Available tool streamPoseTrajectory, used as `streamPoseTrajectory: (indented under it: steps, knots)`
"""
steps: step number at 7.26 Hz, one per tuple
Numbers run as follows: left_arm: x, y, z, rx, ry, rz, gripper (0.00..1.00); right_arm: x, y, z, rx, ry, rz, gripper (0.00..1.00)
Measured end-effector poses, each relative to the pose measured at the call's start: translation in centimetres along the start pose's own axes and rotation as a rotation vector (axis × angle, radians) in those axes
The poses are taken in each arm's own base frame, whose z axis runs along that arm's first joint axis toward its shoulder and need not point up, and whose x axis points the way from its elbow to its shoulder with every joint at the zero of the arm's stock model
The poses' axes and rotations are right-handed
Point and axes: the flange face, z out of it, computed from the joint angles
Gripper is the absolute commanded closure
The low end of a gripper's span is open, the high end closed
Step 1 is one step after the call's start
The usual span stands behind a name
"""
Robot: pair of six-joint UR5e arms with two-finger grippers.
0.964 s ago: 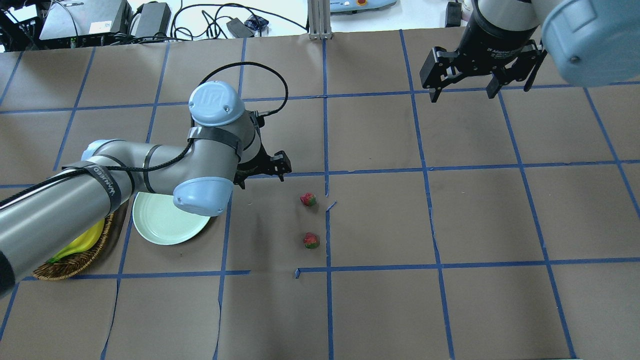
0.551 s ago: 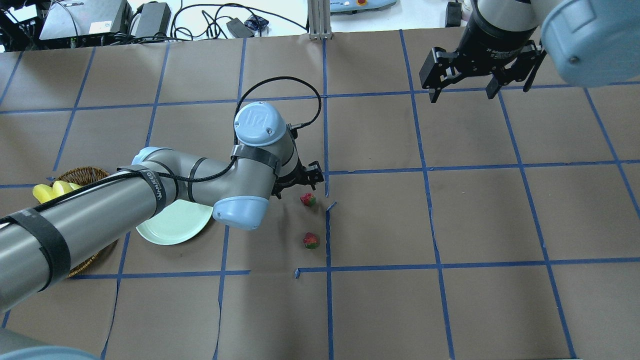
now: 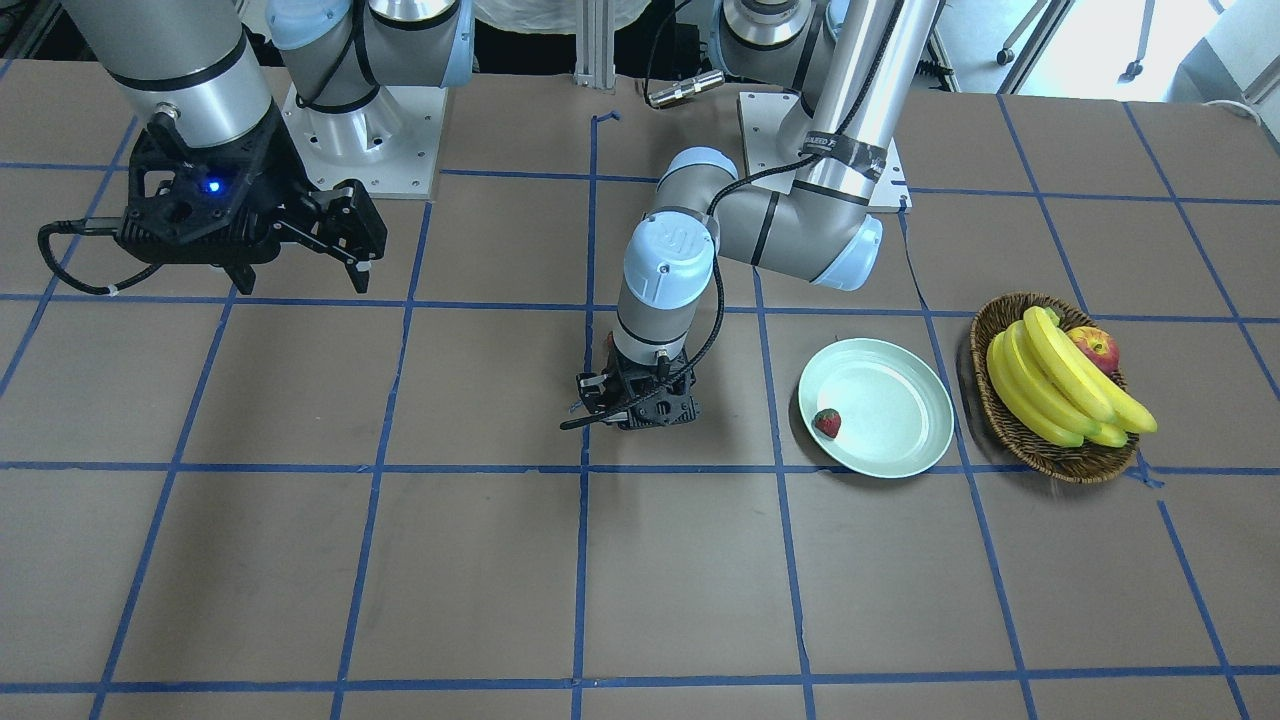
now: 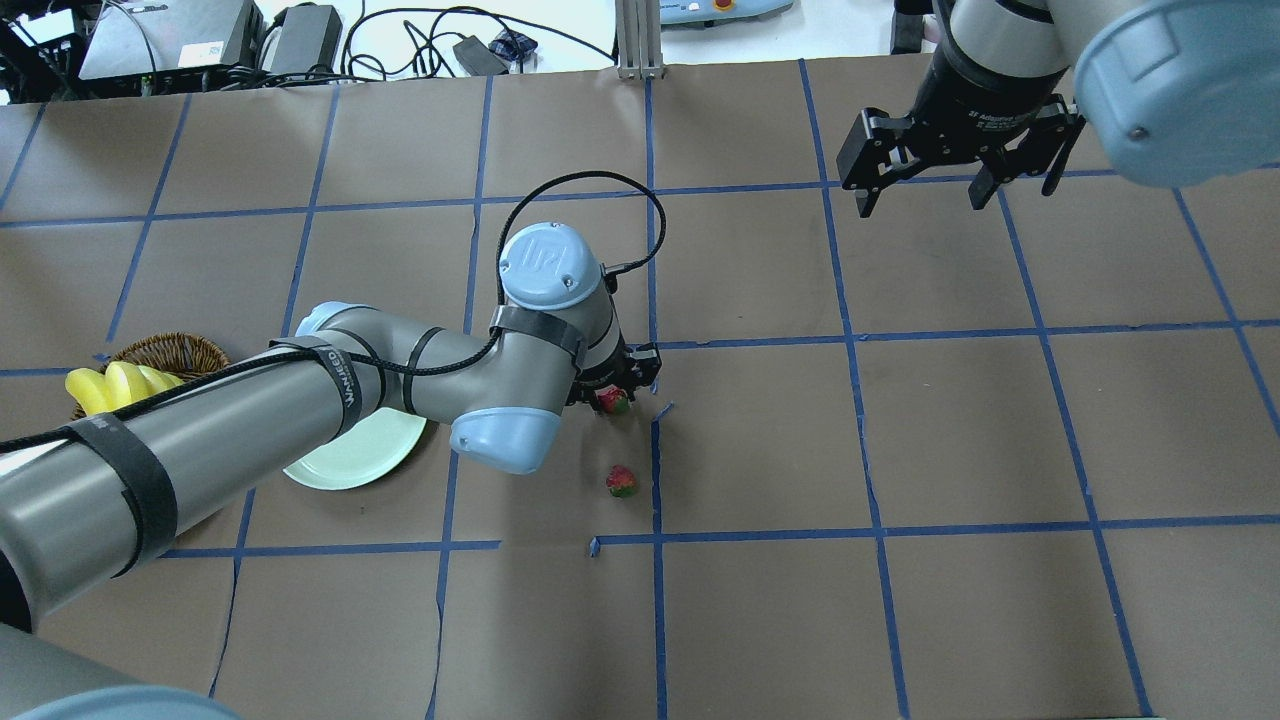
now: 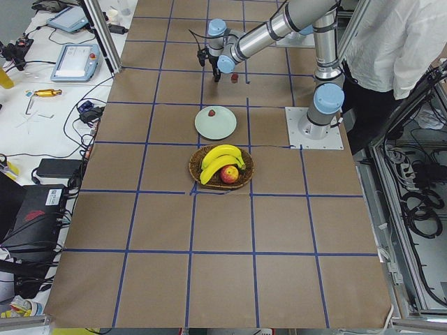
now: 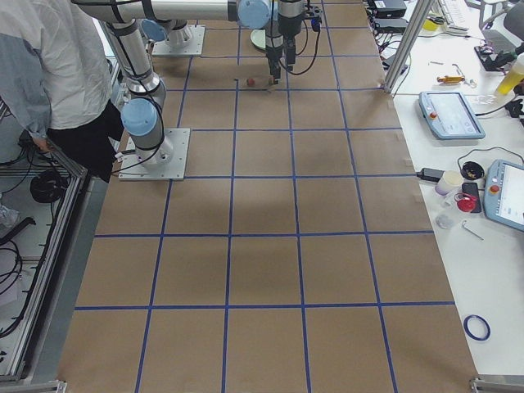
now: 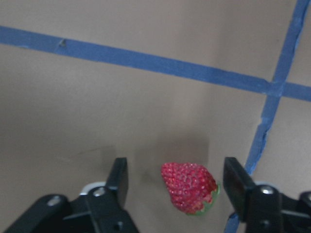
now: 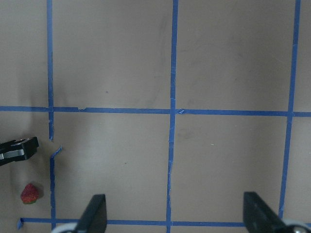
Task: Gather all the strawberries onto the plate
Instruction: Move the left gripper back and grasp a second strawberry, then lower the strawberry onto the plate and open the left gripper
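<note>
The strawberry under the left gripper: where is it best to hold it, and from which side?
Come from above and close on the broad red body of the strawberry, not its green cap. It lies on its side on the table, and the left gripper hangs open with one finger on each side.

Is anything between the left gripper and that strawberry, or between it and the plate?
Nothing visible does. The strawberry sits uncovered inside the open left gripper, and the front view shows only bare table between it and the plate.
</note>
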Motion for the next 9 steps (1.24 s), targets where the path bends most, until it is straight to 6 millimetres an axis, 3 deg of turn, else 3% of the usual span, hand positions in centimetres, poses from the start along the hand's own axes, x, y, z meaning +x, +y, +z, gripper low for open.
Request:
streamPoseTrajectory:
  steps: [2,3,4,6,9]
  knots:
    - [0.5,-0.1,-0.6,0.015,0.000,0.020,0.93,0.0,0.0,0.0,0.002,0.000,0.000,0.00]
    - [0.3,-1.0,-1.9,0.044,-0.020,0.043,0.91,0.0,0.0,0.0,0.002,0.000,0.000,0.00]
    - [-1.3,-2.7,-3.3,0.070,-0.073,0.068,0.90,0.0,-0.1,-0.1,0.004,0.000,-0.001,0.00]
    - [-8.0,-6.5,-5.2,0.072,-0.147,0.112,0.91,0.1,-0.3,-0.6,0.020,0.001,-0.003,0.00]
    - [-20.3,-8.5,-4.7,-0.001,-0.181,0.232,0.88,0.1,-0.3,-0.9,0.030,0.003,-0.003,0.00]
